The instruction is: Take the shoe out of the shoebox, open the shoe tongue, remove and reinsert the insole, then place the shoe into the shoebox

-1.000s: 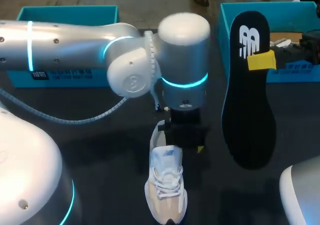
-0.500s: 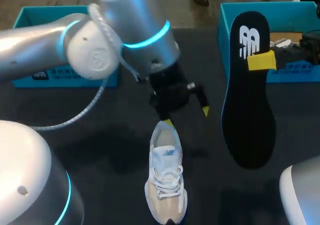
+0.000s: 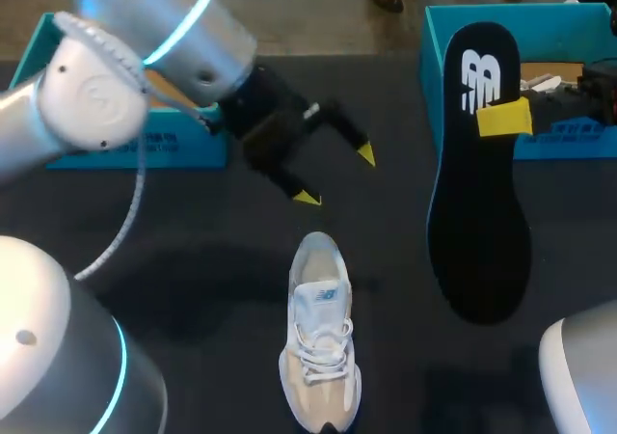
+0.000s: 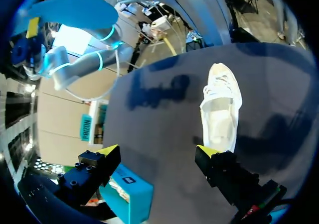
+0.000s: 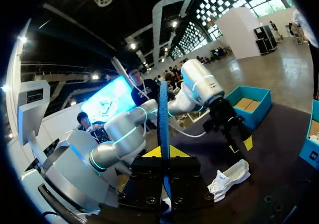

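A white and beige shoe lies upright on the dark table, toe toward the near edge. My left gripper hangs open above and behind the heel, touching nothing. In the left wrist view the shoe lies ahead of that open gripper. My right gripper is shut on the black insole, held in the air at the right in front of the teal shoebox. In the right wrist view the insole stands edge-on between the right gripper's yellow tips, with the shoe on the table beyond.
A second teal box sits at the far left, partly hidden by my left arm. It shows behind the left gripper. Dark bare table surrounds the shoe.
My left gripper has come off the shoe's heel, opened wide and drawn back up and to the left. The shoe, the insole and my right arm have stayed put.
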You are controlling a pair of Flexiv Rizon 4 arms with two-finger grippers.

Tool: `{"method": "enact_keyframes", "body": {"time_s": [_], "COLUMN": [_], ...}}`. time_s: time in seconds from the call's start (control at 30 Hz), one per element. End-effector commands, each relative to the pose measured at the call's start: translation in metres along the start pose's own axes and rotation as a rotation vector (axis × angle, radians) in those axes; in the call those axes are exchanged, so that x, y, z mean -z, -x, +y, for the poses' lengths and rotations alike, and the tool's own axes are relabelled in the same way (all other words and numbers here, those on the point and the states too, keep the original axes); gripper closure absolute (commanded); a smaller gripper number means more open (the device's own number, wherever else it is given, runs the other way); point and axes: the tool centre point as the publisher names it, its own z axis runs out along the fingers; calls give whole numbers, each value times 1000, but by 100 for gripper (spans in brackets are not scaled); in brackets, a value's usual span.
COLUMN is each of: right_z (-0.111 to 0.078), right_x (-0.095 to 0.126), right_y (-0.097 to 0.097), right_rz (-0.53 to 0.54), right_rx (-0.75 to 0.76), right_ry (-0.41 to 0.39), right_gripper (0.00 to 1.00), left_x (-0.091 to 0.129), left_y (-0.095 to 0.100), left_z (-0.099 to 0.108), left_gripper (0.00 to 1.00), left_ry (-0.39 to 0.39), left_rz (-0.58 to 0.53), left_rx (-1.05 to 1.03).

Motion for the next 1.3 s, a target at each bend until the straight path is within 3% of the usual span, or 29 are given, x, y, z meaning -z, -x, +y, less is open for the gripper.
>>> {"method": "enact_keyframes", "body": {"time_s": [0.03,0.47,1.3], "right_z": [5,5,5], "right_x": [-2,-2,-2], "right_y": [1,1,1], "right_rz": [0,0,0], "right_rx": [-2,-2,-2], "right_ry": [-8,-8,-8], "right_gripper": [100,100,100], "left_x": [10,25,42], "left_y": [-8,-7,1], "left_z": [-5,4,17], "left_gripper": [0,0,0], "left_ry": [-23,-69,-100], "left_rz": [-641,-796,-836], "left_rx": [-6,-53,-143]}}
